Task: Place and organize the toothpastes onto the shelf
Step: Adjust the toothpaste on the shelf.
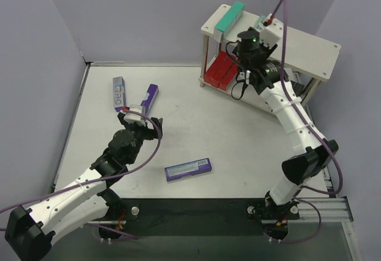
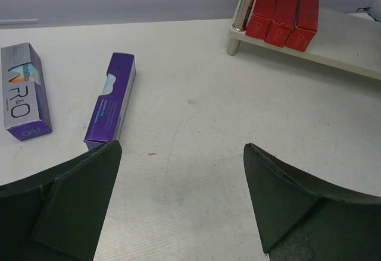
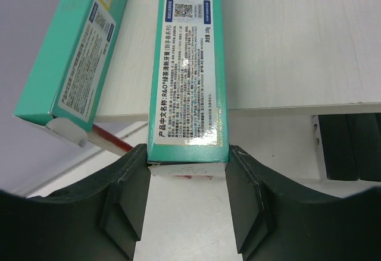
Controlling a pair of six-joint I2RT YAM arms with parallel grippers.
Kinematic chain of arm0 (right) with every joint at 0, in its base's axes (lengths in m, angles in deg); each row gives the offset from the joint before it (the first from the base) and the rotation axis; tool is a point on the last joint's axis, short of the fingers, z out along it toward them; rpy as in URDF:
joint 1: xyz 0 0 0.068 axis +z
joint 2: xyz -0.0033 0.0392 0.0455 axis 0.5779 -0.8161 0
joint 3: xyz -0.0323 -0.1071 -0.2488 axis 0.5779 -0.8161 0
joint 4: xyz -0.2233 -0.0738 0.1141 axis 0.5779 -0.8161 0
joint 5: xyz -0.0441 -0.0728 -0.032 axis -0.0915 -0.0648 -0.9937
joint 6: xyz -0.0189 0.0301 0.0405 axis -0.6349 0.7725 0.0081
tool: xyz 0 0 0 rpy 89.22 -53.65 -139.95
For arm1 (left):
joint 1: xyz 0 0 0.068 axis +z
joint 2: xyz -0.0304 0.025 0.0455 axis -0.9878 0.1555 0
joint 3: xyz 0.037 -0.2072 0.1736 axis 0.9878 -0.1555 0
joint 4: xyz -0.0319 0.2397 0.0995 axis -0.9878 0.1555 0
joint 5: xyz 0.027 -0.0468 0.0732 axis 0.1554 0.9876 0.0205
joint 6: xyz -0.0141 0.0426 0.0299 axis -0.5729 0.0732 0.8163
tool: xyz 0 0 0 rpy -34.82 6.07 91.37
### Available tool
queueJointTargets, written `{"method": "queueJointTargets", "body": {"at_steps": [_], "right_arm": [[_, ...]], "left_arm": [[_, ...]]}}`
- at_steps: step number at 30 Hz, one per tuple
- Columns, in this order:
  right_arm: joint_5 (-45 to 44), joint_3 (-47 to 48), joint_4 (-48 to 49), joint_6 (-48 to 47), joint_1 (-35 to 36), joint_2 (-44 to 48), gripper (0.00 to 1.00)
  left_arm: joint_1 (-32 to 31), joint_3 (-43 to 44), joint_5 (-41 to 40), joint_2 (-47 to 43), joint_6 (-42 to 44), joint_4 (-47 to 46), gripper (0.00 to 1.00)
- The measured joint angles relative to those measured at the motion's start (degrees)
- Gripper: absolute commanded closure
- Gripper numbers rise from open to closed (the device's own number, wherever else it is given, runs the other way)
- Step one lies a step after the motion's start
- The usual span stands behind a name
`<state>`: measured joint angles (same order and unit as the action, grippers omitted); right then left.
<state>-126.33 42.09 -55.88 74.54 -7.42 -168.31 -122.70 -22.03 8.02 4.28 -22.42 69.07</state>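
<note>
I log a beige two-tier shelf (image 1: 309,53), a teal carton (image 1: 229,16) lying on top, a second teal carton (image 3: 187,65) overhanging its edge, red cartons (image 1: 219,69) below, three purple cartons (image 1: 188,169) flat on the table (image 1: 238,136).

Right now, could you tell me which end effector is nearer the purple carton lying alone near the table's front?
Left. The left end effector is open, beyond and left of that purple carton; the right end effector is away at the shelf, gripping a teal carton.

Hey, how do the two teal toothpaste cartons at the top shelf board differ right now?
The right-hand teal cardboard carton is pinched between the right gripper's fingers; the left-hand teal cardboard carton lies free. The left-hand carton's near end flap gapes open; the right-hand carton's end looks closed. Only the left-hand carton lies flat on the pale shelf board.
</note>
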Motion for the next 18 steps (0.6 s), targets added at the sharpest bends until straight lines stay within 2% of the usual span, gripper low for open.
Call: {"method": "queueJointTargets", "body": {"at_steps": [8, 18], "right_arm": [[8.57, -16.52, 8.7, 17.11, -5.07, 11.65, 0.6], [20.09, -25.92, 22.27, 36.24, -8.35, 13.9, 0.6]], "left_arm": [[-0.04, 0.0, -0.07, 0.04, 0.02, 0.0, 0.05], [-0.26, 0.0, -0.66, 0.39, 0.09, -0.02, 0.05]]}}
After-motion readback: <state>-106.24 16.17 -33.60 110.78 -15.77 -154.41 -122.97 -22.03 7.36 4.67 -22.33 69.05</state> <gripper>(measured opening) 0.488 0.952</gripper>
